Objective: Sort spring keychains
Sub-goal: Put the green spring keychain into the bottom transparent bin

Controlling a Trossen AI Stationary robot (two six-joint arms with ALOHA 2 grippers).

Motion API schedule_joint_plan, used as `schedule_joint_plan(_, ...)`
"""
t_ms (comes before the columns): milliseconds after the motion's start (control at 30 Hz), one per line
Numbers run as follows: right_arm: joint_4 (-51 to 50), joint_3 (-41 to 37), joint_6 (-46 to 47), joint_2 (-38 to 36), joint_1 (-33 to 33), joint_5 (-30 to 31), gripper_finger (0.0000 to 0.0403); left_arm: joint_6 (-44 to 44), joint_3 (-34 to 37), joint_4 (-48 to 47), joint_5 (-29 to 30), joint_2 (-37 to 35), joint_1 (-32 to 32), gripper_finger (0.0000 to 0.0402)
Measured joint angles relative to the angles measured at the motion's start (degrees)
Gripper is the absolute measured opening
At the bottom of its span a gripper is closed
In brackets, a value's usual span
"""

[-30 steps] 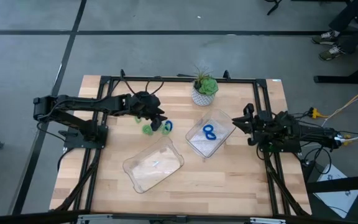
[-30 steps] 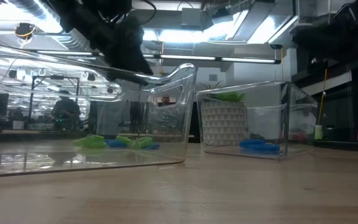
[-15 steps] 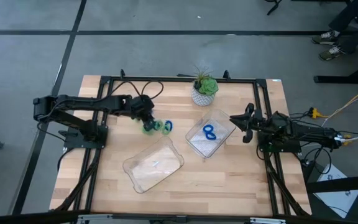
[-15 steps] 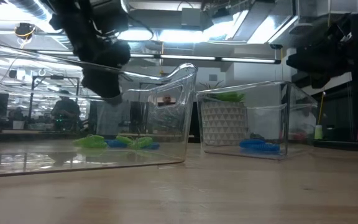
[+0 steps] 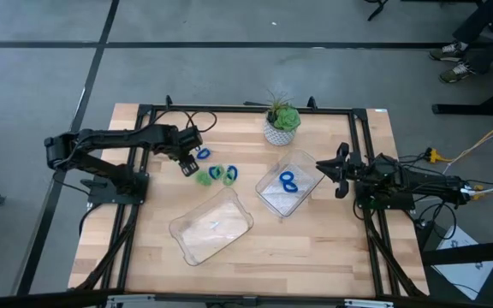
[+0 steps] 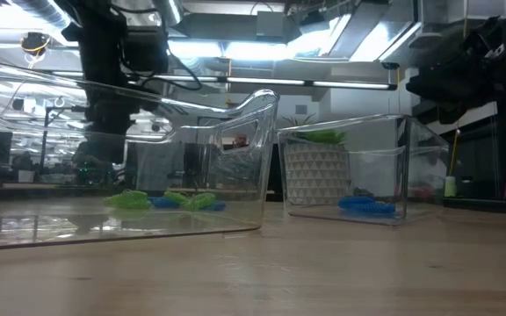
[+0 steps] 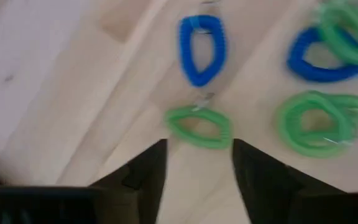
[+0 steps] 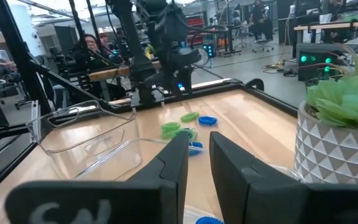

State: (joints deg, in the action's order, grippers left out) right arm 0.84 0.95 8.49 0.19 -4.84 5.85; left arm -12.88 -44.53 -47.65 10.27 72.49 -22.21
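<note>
Several spring keychains lie flat on the wooden table between the plant and the empty tray: a blue one, a green one, and a green and blue cluster. My left gripper hovers open above their left end. In the left wrist view its fingertips stand just short of a green keychain, with a blue keychain beyond. Two blue keychains lie in the right clear tray. My right gripper waits at that tray's right side, fingers slightly apart.
An empty clear tray lies near the table's middle, toward the near edge. A potted plant stands by the far edge. Black frame rails run along the table's sides. People and desks show in the room beyond.
My left gripper has drawn back from over the keychain cluster toward the table's left edge and has come lower, uncovering the blue keychain at the far-left end. My right gripper has turned a little. The keychains have stayed where they were.
</note>
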Motion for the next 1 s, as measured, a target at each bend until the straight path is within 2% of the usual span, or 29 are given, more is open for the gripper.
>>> schedule_joint_plan(200, 0.0, 0.0, 0.0, 0.0, 0.0, 0.0, 0.0067, 14.0, 0.9, 0.4, -4.9, 0.0, 0.0, 0.0173)
schedule_joint_plan(567, -0.1, 0.0, 0.0, 0.0, 0.0, 0.0, 0.0067, 29.7, 4.6, 4.6, -4.9, 0.0, 0.0, 0.0202)
schedule_joint_plan(767, -0.1, 0.0, 0.0, 0.0, 0.0, 0.0, 0.0067, 33.0, 6.3, 6.6, -6.0, 1.7, 0.0, 0.0214)
schedule_joint_plan(1000, -0.1, 0.0, 0.5, 0.0, 0.0, 0.0, 0.0067, 30.3, 6.5, 10.4, -6.1, 8.3, 0.0, 0.0206)
